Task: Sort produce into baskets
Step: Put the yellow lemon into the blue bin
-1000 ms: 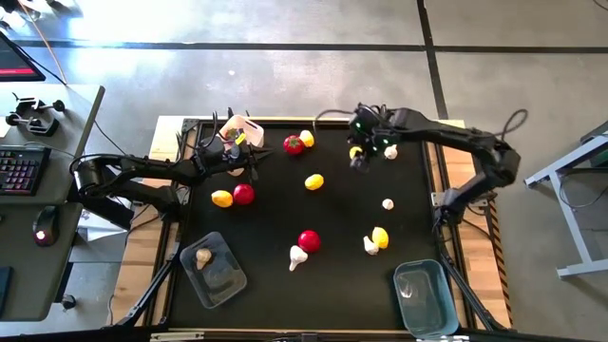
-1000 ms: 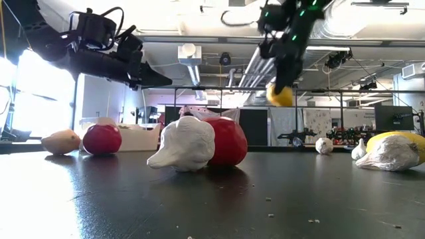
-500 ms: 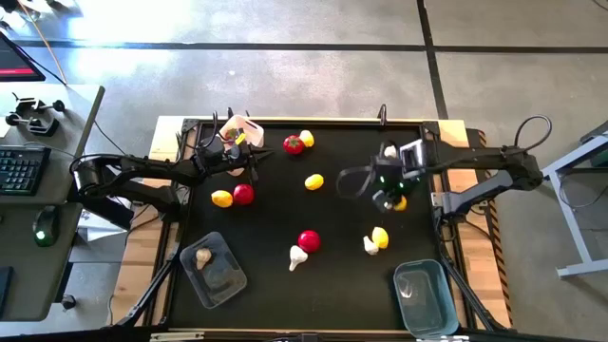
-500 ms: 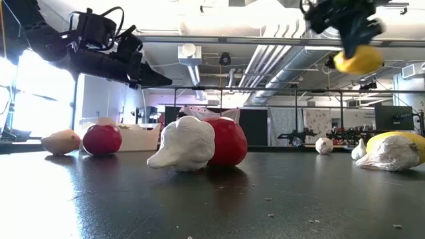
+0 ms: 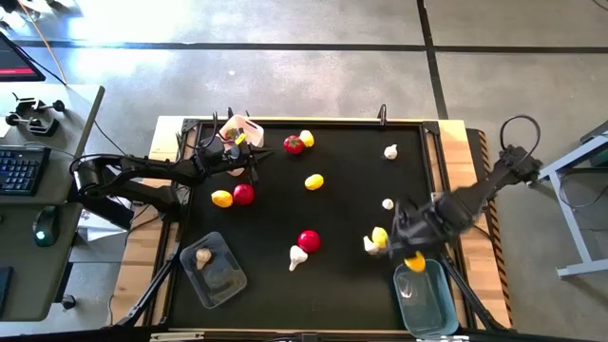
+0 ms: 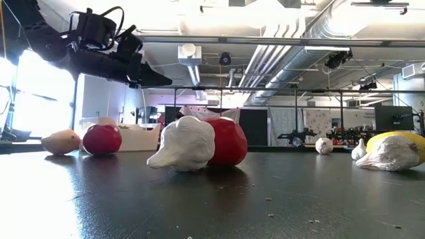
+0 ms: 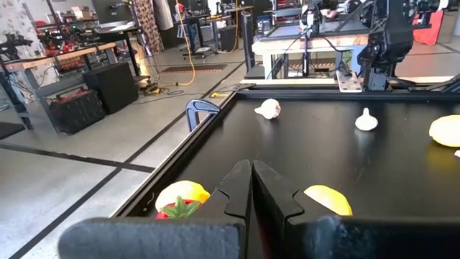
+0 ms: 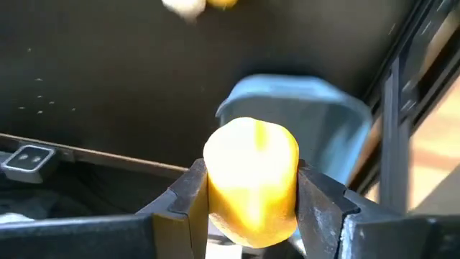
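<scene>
Pinching a yellow lemon (image 8: pixel 251 176) across its middle, the right gripper (image 8: pixel 251 194) nears the light blue basket (image 8: pixel 338 122); small, light and smooth, it could slip

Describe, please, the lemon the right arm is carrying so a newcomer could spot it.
Find the light blue basket at the table's near right corner. Just above its far rim, the right gripper clamps a yellow lemon in its jaws; unlike the other lemons, it is off the tabletop.

Three tomatoes (image 5: pixel 309 240), five lemons (image 5: pixel 313 181), five garlic bulbs (image 5: pixel 390 151), three baskets (image 5: pixel 439 306).
</scene>
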### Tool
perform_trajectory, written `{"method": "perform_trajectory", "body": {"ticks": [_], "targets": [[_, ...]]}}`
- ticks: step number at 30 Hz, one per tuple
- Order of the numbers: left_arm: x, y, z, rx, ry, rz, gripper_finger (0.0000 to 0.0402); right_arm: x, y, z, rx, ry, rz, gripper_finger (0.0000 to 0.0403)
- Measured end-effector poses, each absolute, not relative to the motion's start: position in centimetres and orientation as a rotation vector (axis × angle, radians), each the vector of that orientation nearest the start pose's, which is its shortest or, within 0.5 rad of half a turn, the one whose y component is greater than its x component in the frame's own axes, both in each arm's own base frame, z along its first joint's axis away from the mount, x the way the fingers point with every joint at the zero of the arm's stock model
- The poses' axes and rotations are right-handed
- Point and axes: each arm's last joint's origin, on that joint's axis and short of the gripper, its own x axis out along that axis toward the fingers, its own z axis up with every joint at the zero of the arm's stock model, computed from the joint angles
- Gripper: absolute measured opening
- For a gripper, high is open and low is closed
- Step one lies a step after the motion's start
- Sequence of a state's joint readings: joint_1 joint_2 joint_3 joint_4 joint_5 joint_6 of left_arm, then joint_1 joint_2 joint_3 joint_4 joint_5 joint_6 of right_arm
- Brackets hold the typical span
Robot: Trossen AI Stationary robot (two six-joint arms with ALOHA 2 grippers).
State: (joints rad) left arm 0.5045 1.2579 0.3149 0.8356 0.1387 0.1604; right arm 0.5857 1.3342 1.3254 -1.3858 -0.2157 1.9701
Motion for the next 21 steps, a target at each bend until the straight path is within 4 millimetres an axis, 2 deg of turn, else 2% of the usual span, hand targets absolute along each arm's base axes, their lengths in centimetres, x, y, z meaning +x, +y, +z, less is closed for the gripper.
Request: {"method": "perform_trajectory", "body": {"ticks": [5,11,18,21], "targets": [[20.1,10.6,18.1,0.124,0.131,0.356,0.0000,17.7,16.1,31.0,1.270,1.394,-0.964,0.0140],[20.1,10.6,18.1,0.124,0.131,0.356,0.0000,19.1,19.1,28.3,1.244,1.391,-1.017,0.0140],[20.1,10.6,18.1,0.123,0.131,0.356,0.0000,20.5,21.0,25.1,1.169,1.462,-1.107,0.0140],[20.1,10.6,18.1,0.121,0.131,0.355,0.0000,20.5,21.3,24.3,1.137,1.459,-1.145,0.0140]]}}
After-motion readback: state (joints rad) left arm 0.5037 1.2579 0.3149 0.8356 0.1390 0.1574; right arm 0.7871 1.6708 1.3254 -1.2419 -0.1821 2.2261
